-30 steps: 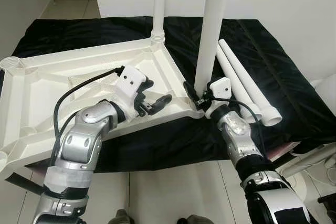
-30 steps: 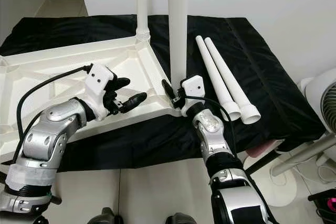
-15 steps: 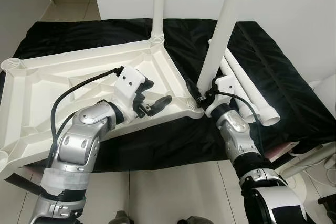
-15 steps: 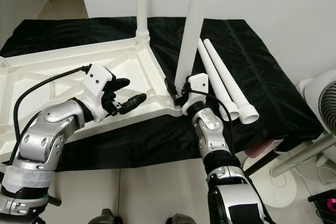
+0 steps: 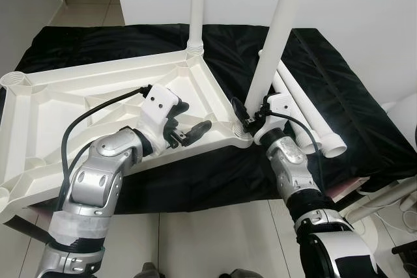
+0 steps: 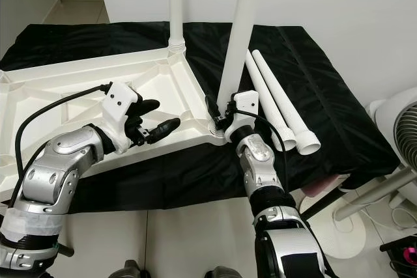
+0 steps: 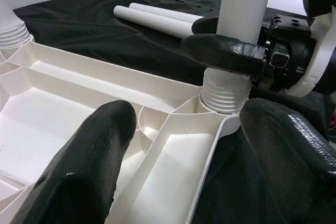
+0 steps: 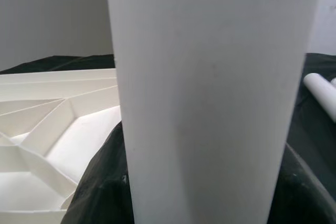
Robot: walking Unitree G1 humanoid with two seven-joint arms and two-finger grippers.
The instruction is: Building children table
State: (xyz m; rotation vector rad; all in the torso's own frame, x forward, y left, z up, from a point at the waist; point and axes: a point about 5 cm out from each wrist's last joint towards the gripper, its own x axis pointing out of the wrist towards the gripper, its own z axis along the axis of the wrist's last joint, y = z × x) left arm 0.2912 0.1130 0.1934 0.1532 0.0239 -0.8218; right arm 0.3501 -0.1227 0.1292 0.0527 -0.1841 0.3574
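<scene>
I see one black cloth (image 5: 326, 76) spread under everything. On it lies one white tabletop (image 5: 78, 105), upside down, ribbed underside up, reaching away to the left of both my grippers.

Four white legs, counted. One standing leg (image 5: 197, 4) is seated upright in the far corner socket, beyond my left gripper. One tilted leg (image 5: 277, 30) rises from the near corner socket (image 7: 224, 94), leaning to the right. Two loose legs (image 6: 280, 105) lie side by side on the cloth, just right of my right gripper.

Right gripper (image 5: 248, 113): clamped around the base of the tilted leg, just above the threaded collar at the socket.

Left gripper (image 5: 189, 125): fingers (image 7: 89, 156) spread wide, holding nothing, poised over the tabletop rim just left of that same socket.

One white fan (image 6: 401, 128) stands off the cloth, far to my right.
</scene>
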